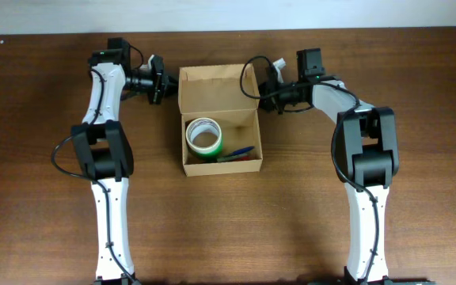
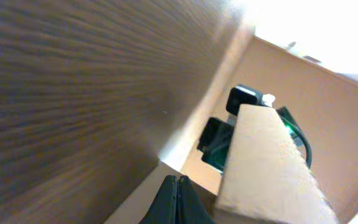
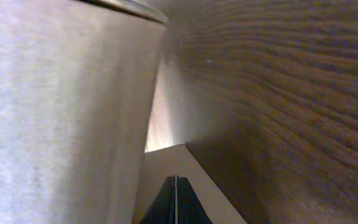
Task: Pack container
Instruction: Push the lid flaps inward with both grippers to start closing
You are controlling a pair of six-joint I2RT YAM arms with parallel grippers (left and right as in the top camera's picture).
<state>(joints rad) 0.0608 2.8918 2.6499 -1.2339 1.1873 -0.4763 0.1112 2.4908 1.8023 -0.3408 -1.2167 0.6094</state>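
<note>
Container (image 1: pixel 220 165) sits a little above the middle of the overhead frame on the brown table (image 1: pixel 418 63), its flap lid (image 1: pixel 212 87) thrown back toward the top edge and the tray open to the ceiling. From where I stand it looks like thin plain cardboard: light, stiff along the folds but easy to dent or skid across the wood, so I would take it by the free edge or corners of the flap and steady a side wall, not squeeze the body. Inside, a white-and-green tape roll (image 1: pixel 204 123) lies flat in the left half, and a few pens (image 1: pixel 240 153) lie along the lower right. I judge the packing looks done and closing the lid is what remains. The left gripper (image 2: pixel 176 198) waits just beside the flap's left edge, its two fingers pressed together with nothing between them. The right gripper (image 3: pixel 176 198) is at the flap's right edge, likewise pinched closed on nothing. Little stands in the way. The roll seems to sit below the rim, though I cannot tell how high the pens ride, and the two wrists crowd the hinge.
</note>
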